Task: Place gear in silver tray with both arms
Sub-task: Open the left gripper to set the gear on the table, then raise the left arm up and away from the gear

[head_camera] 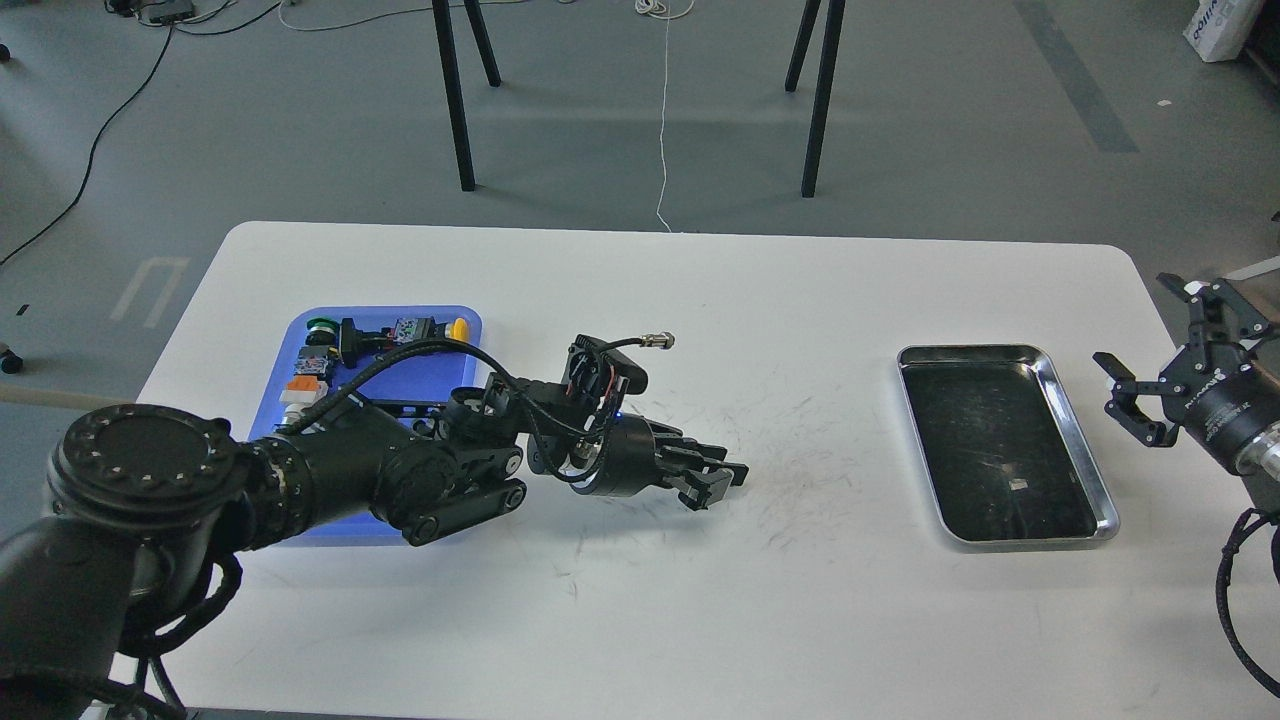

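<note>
The silver tray (pixel 1088 448) lies on the right part of the white table; it holds nothing but a small pale speck. My left gripper (pixel 718 484) hangs low over the middle of the table, pointing right, well left of the tray. Its fingers are drawn together on a small black part that I take for the gear (pixel 703 494); it is hard to tell from the black fingers. My right gripper (pixel 1133 322) is open and empty, just past the tray's right rim at the table's right edge.
A blue plastic tray (pixel 470 318) with several small parts, among them green and yellow buttons, sits at the left, partly under my left arm. Black stand legs (pixel 455 110) rise beyond the table's far edge. A scuffed stretch of table separates left gripper and silver tray.
</note>
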